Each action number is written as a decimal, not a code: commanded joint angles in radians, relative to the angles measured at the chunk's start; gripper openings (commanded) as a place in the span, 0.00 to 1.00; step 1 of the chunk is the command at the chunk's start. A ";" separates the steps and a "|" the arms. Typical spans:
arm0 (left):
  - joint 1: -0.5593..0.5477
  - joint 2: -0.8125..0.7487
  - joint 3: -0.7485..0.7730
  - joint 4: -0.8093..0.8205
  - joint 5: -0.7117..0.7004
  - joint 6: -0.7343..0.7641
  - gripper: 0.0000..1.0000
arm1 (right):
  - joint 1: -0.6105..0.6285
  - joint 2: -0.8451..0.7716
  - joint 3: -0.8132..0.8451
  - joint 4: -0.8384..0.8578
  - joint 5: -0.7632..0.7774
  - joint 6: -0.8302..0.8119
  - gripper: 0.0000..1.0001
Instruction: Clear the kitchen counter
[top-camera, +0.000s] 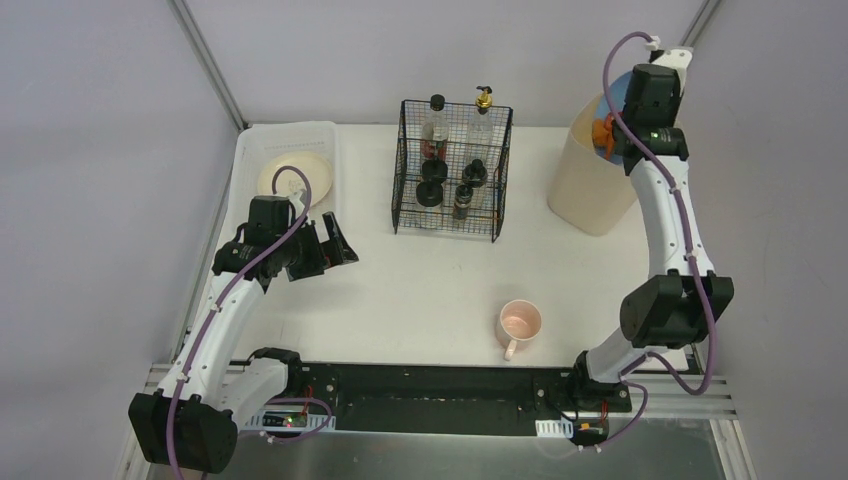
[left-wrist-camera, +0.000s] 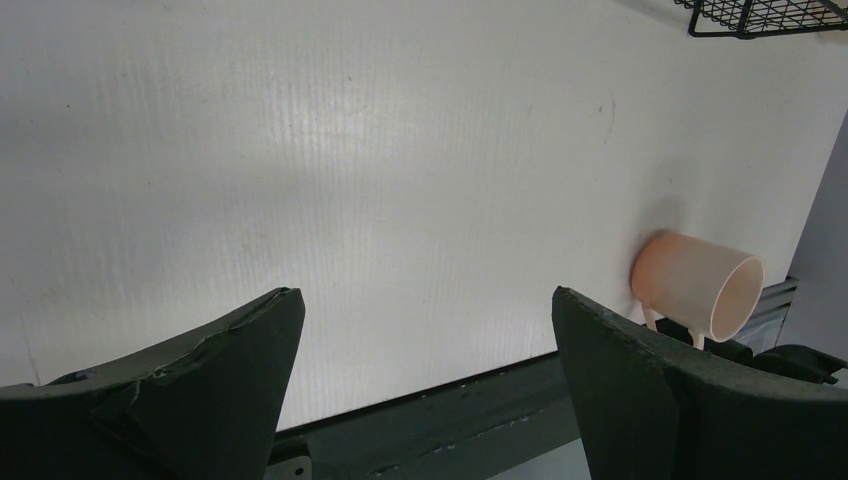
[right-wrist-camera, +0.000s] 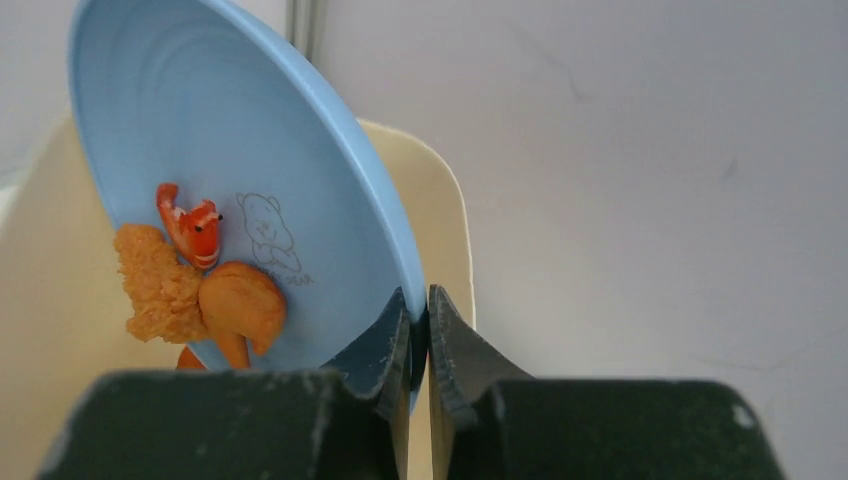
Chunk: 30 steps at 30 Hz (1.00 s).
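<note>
While right hand (right-wrist-camera: 418, 300) pinches blue plate (right-wrist-camera: 250, 130), bear sketch (right-wrist-camera: 268, 235) lettering unreadable, left hand (left-wrist-camera: 425, 295) spread above kitchen counter (left-wrist-camera: 400, 150)

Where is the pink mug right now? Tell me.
In the top view the pink mug stands upright on the kitchen counter, right of centre near the near edge, well in front of the wire basket.

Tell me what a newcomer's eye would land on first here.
The right claw, shut on the rim of a blue plate, tips it steeply over the beige bin at the far right, with a shrimp and breaded pieces lying low on it. Next comes the lone pink mug on the kitchen counter near the front, then the black wire basket of bottles at the back centre.
</note>
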<state>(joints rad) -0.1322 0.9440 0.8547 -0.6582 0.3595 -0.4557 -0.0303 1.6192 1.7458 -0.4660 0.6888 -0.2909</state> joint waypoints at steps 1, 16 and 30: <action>-0.012 -0.004 -0.002 0.015 0.019 0.022 1.00 | 0.080 -0.107 -0.044 0.385 0.104 -0.241 0.00; -0.012 -0.006 -0.008 0.015 0.014 0.022 1.00 | 0.188 -0.138 -0.250 0.846 0.172 -0.763 0.00; -0.014 0.002 -0.007 0.015 0.011 0.023 1.00 | 0.239 -0.168 -0.270 1.073 0.188 -0.910 0.00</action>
<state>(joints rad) -0.1326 0.9459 0.8516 -0.6579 0.3595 -0.4553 0.1768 1.5284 1.4025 0.4461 0.8532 -1.1652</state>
